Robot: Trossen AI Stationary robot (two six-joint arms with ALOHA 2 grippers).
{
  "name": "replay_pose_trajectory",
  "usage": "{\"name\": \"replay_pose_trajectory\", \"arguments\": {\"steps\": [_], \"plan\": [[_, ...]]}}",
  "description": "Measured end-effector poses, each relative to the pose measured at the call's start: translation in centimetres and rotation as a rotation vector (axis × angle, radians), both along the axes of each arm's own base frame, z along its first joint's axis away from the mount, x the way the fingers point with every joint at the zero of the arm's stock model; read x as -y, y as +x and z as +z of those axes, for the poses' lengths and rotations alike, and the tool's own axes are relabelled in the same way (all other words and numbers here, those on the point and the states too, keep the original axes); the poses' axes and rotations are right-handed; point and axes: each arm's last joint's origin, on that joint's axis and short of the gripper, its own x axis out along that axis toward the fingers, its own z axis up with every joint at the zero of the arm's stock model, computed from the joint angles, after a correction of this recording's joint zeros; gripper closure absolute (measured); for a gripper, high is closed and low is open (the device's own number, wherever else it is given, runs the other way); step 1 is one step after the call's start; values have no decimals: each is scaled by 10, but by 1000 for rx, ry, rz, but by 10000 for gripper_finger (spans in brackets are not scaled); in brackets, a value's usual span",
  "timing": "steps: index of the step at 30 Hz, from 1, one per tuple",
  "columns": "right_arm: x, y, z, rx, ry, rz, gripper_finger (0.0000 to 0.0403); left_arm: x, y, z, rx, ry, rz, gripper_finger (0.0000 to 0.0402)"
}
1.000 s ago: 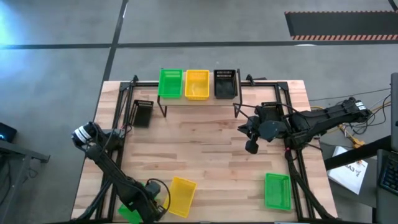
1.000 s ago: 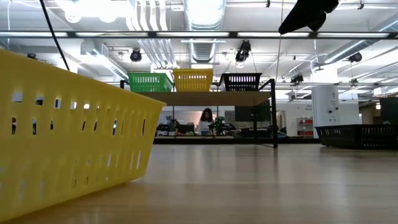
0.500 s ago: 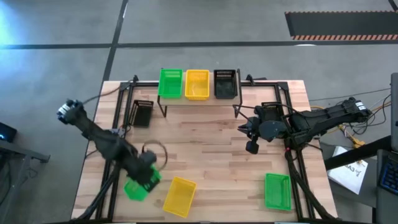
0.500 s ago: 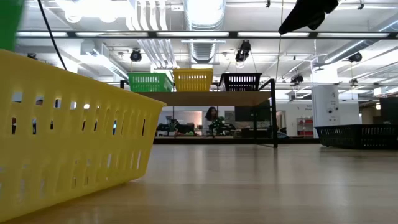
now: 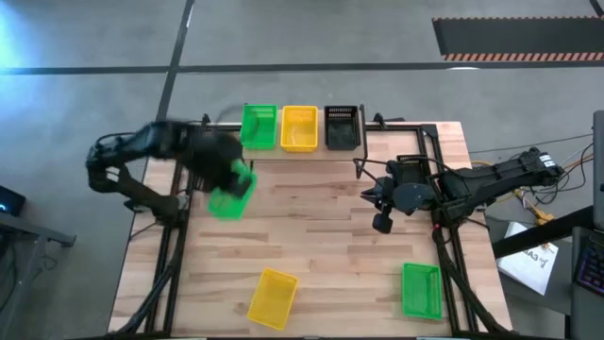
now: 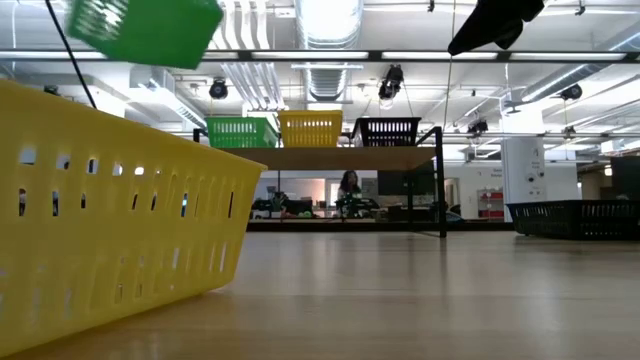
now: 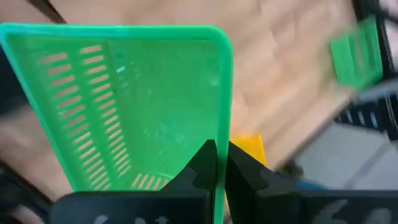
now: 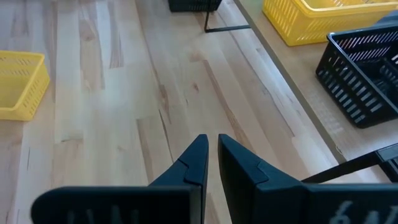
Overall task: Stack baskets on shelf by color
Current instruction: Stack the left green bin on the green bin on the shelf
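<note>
My left gripper (image 7: 222, 163) is shut on a bright green basket (image 5: 229, 194), carried above the table's left side, just in front of the shelf (image 5: 302, 154). In the low view this basket (image 6: 145, 28) hangs high and tilted. On the shelf stand a green basket (image 5: 259, 127), a yellow basket (image 5: 300, 127) and a black basket (image 5: 343, 127). My right gripper (image 5: 381, 212) hovers shut and empty over the table's right half. My left gripper pinches the green basket by the rim of one side wall (image 7: 221, 134), one finger inside the basket and one outside. The basket is lifted clear of the table and hangs tilted.
A yellow basket (image 5: 272, 297) and another green basket (image 5: 421, 289) rest on their bottoms near the table's near edge. A black basket (image 8: 193, 5) sits on the table by the shelf's left leg. Bare wood lies mid-table.
My left gripper has swung from the table's near left corner up and toward the far edge, close to the shelf, staying shut on the green basket. The basket has been lifted clear of the table and carried along, now tilted.
</note>
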Motion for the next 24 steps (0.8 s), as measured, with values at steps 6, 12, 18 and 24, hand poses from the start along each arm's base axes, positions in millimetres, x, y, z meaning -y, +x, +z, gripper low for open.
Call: {"name": "replay_pose_trajectory", "arguments": {"steps": [6, 12, 18, 24], "plan": [[0, 0, 0, 1, -2, -2, 375, -61, 16, 33, 97, 178, 81, 402], [0, 0, 0, 0, -5, -3, 375, -117, 41, 29, 44, 287, 144, 402], [0, 0, 0, -2, -7, 4, 375, -152, 62, 14, -19, 297, 184, 402], [0, 0, 0, -2, -6, 5, 375, -173, 75, -4, -78, 276, 232, 402]]}}
